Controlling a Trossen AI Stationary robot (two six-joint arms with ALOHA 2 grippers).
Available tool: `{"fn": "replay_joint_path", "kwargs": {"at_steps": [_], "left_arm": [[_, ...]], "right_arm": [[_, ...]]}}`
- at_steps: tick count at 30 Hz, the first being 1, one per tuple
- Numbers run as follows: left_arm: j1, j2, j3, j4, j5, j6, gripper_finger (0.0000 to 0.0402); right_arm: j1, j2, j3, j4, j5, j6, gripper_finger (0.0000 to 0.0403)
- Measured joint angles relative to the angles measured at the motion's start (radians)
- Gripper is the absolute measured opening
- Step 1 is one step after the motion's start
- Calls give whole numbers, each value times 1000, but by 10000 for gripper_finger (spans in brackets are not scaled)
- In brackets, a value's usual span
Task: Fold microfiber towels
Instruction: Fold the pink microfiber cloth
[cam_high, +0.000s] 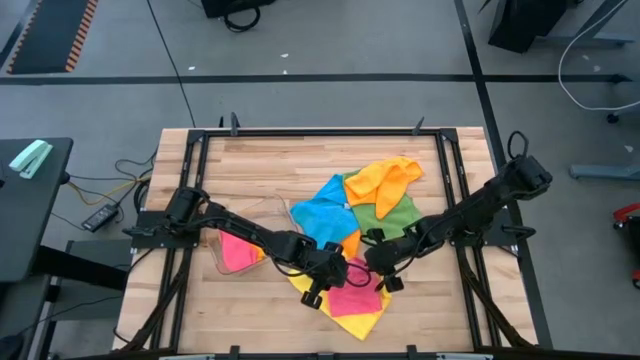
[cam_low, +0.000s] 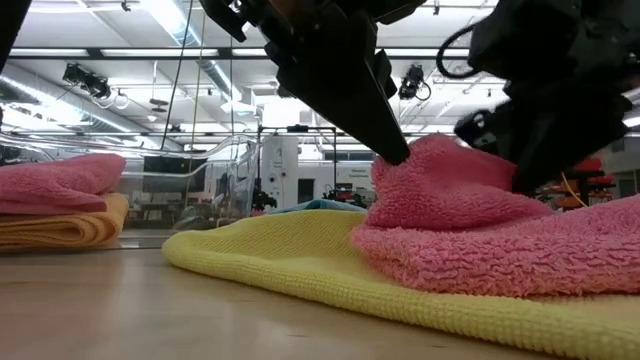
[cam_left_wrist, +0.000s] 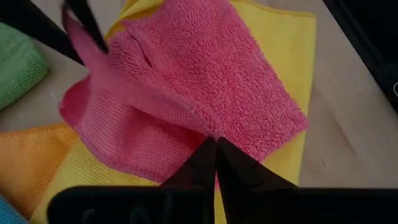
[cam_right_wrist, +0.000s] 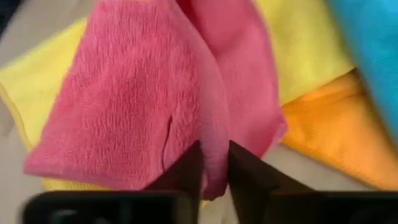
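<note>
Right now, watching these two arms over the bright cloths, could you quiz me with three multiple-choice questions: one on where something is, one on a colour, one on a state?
1. What does the pink towel lie on?
A. the yellow towel
B. bare wood
C. the green towel

2. What colour is the folded towel on top in the clear tray?
A. blue
B. pink
C. green

3. How do the left gripper and right gripper stand?
A. both wide open
B. both clear of the cloth
C. both fingers pinching the pink towel

Answers:
1 A, yellow shows all around the pink.
2 B, pink shows in the tray in the high view.
3 C, each wrist view shows pink cloth caught between fingers.
</note>
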Motion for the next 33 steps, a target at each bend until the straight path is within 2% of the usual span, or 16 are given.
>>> {"fn": "replay_joint_path", "kwargs": {"at_steps": [3,14,22,28,33], "left_arm": [[0,0,0,3,0,0,27],[-22,0,0,12,1,-2,14],[-45,-19,-1,73,19,-30,30],[-72,-3,-1,65,20,-73,21],[-79,8,-1,80,18,-111,14]], "right_arm": [[9,-29,0,0,7,-14,10],[94,-82,0,-33,6,39,4],[171,-78,0,-11,-7,124,6],[219,14,1,108,-5,166,7],[224,79,14,109,-25,195,7]]}}
